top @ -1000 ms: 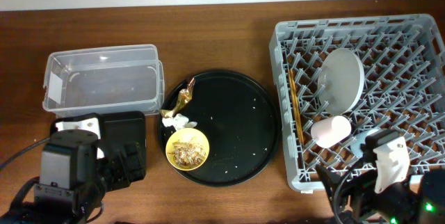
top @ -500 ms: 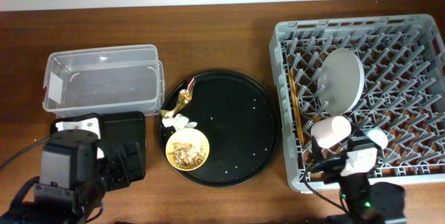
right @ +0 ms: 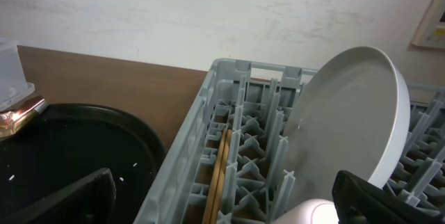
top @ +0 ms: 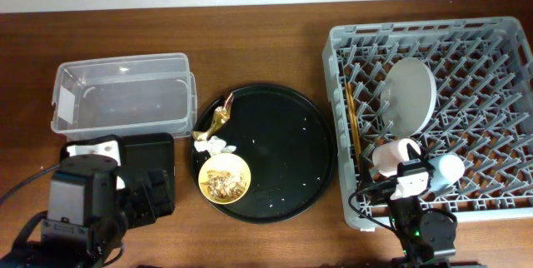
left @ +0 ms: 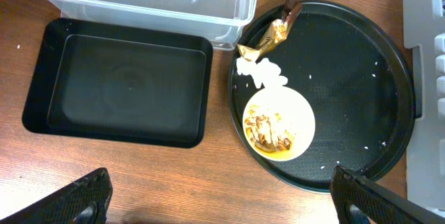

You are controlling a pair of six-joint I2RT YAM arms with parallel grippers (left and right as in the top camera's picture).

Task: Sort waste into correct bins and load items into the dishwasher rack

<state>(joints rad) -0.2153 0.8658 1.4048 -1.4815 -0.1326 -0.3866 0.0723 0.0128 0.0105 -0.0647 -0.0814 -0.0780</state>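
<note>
Wrapper (left: 272, 35) and tissue (left: 261, 73) lie beside bowl (left: 279, 101) on round tray (left: 354, 78).

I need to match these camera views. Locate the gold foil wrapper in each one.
Overhead: foil wrapper left of centre, at the round black tray's upper-left rim.
Left wrist: top centre, at the same rim of the tray.
Right wrist: far left edge, partly cut off.
Shared landmark: the round black tray, visible in all three.

left arm (top: 79, 210): front-left corner | left gripper (left: 222, 200): jaws wide apart | right arm (top: 419, 222): front edge, right | right gripper (right: 226, 200): jaws wide apart
</note>
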